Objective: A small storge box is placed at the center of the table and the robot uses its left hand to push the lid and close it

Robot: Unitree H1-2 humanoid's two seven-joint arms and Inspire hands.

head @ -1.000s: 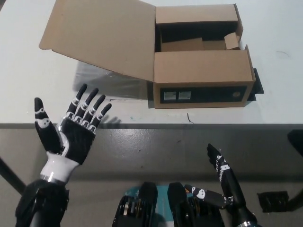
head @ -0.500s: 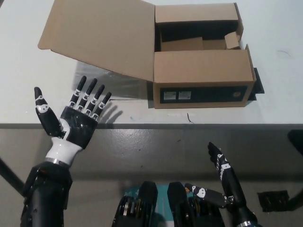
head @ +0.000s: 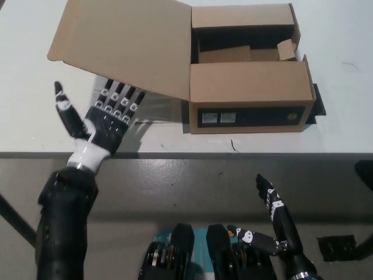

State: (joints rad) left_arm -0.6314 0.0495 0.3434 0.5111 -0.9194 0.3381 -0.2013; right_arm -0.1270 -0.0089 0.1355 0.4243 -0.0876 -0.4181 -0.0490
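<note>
One cardboard storage box [head: 249,96] sits on the white tabletop [head: 35,87], long side facing the robot. Its large lid [head: 125,44] is hinged on the box's left wall and lies swung wide open, tilted out over the tabletop left of the box. Two narrower flaps already cover the near and far strips of the box opening; the middle gap between them stays open and dark.

Left robot hand [head: 105,119]: fingers spread, palm up, holding nothing. Fingertips [head: 122,93] reach the lid's near edge, at or just under it; contact cannot be confirmed from this angle. Right robot hand [head: 274,224] rests low, off the tabletop's near edge, below the box's right half, fingers apart, idle.

Handling judgement:
- Lid looks like thin corrugated board: light, fairly stiff across the panel, free to swing at the hinge crease.
- Box itself seems light and apparently empty, so a hard sideways shove could slide it along the smooth tabletop rather than fold the lid.
- Best contact is likely the lid's underside near the free outer edge, far from the hinge, lifting up and over toward the box.
- Board surface is matte, so slip under the fingers should be low.
- Pressing near the crease would likely bend or buckle the panel.
</note>
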